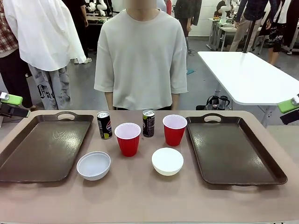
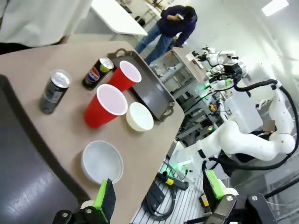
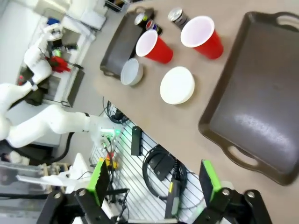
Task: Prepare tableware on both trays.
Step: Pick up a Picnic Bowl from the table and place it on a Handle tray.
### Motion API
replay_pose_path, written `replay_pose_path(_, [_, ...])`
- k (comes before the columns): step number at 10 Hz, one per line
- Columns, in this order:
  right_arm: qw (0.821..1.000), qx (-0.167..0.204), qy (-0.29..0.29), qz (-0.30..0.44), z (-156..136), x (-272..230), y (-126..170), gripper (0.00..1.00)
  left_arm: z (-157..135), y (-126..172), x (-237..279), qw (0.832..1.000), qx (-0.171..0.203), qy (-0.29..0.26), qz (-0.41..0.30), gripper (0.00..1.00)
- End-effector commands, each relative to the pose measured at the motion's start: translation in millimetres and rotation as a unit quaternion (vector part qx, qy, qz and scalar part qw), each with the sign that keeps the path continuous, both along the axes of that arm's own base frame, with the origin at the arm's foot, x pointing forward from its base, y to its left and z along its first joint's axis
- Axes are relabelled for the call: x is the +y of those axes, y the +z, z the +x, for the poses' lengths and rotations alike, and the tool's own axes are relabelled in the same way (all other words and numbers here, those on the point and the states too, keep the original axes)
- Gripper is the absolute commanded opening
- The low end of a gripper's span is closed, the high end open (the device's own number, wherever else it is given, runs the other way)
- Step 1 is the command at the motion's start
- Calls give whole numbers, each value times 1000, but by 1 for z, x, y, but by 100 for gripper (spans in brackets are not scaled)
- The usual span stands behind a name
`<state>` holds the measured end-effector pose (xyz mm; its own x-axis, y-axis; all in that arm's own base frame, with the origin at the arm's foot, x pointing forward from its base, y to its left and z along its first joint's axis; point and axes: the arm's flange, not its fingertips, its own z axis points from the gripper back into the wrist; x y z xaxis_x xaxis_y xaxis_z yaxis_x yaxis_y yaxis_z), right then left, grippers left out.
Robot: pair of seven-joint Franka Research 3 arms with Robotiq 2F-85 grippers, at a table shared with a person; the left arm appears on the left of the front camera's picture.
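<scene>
- The left gripper (image 2: 159, 191) is spread wide, with nothing between its green pads. It hangs at the left border of the front view, well apart from the tableware.
- The right gripper (image 3: 153, 181) also has its fingers apart and holds nothing. It is at the right border of the front view, past the right tray.
- In the lower middle of the front view, the left bowl (image 1: 94, 165) and right bowl (image 1: 167, 161) stand on the table (image 1: 140, 200), between the trays.
- Behind them are the left cup (image 1: 127, 138) and right cup (image 1: 174, 129), upright with mouths up. The right cup is just beside the right tray's rim.
- A little farther are the left can (image 1: 104, 125) and right can (image 1: 148, 123), upright, each near a cup.
- The left tray (image 1: 42, 149) and right tray (image 1: 233, 154) carry nothing. I judge that no step is done yet. Six pieces are left to place, probably one bowl, cup and can per tray.
- The table is flat, matte beige.
- At the far side stands a person (image 1: 140, 60) in a pale T-shirt, hands hidden.
- Beyond are a grey floor, a white table (image 1: 243, 74) at upper right, and other people.
</scene>
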<state>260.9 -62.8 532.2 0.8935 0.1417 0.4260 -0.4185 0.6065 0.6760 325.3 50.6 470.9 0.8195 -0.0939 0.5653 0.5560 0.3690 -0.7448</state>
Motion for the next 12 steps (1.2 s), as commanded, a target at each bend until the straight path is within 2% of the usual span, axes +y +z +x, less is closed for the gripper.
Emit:
replay_pose_path(1, [1000, 1, -7, 8, -20, 6, -33, 100, -18, 1, -3, 999, 15, 24, 25, 100])
replay_pose_path(2, [999, -11, -25, -35, -18, 8, -35, 100, -19, 4, -5, 997, 5, 47, 53, 100])
replay_pose_path(3, [1000, 2, -9, 4, -2, -7, -1, 100, -2, 1, 5, 1000, 3, 10, 8, 100])
replay_pose_path(12, [1000, 2, -9, 4, -2, -7, -1, 100, -2, 1, 5, 1000, 3, 10, 8, 100])
